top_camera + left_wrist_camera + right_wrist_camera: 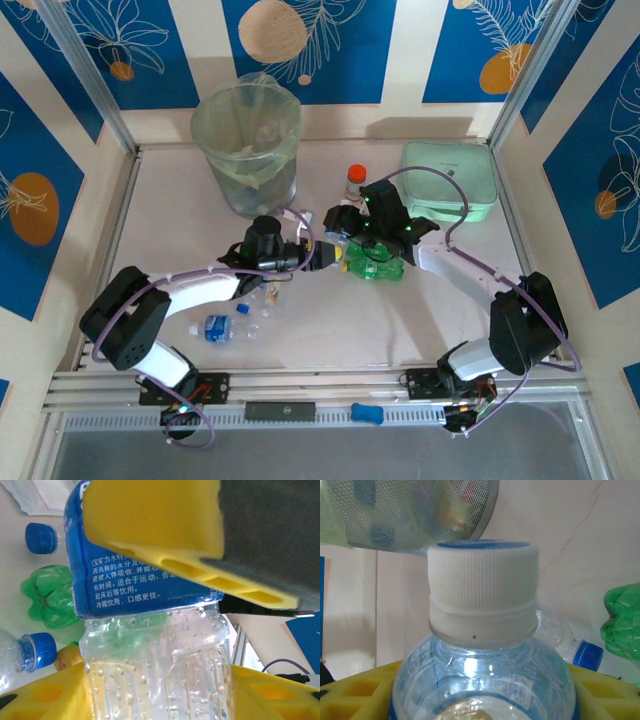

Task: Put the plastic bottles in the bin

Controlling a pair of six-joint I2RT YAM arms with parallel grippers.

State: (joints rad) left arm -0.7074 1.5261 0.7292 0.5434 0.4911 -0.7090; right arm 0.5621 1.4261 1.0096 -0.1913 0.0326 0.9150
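The left tool (318, 257) is clenched on a clear plastic bottle with a blue label (145, 587). In the left wrist view one yellow finger (150, 520) presses across the label from above. Two other yellow fingers bear on the beaded clear body from both sides. White print runs down the label.

The right tool (338, 225) sits just beside the left one, over the middle of the pale desk (400, 330). In the right wrist view a clear plastic bottle with a ribbed white cap (484, 602) stands between its yellow pads (355, 690). The pads touch the bottle's shoulders on both sides, but this tool is opening to let go of it. The two tools are on one and the same bottle.

Crumpled green see-through bottles (375, 265) lie on the desk right under the two tools. Another small clear bottle with a blue label (215, 327) lies on its side near the left arm, close to other clear bottles.

The tall round pale-green bin with its thin clear liner (245, 150) stands upright at the far left of the desk, apart from both tools. A short orange-capped jar (356, 180) stands near a mint-green rectangular case (450, 182) at the far right.
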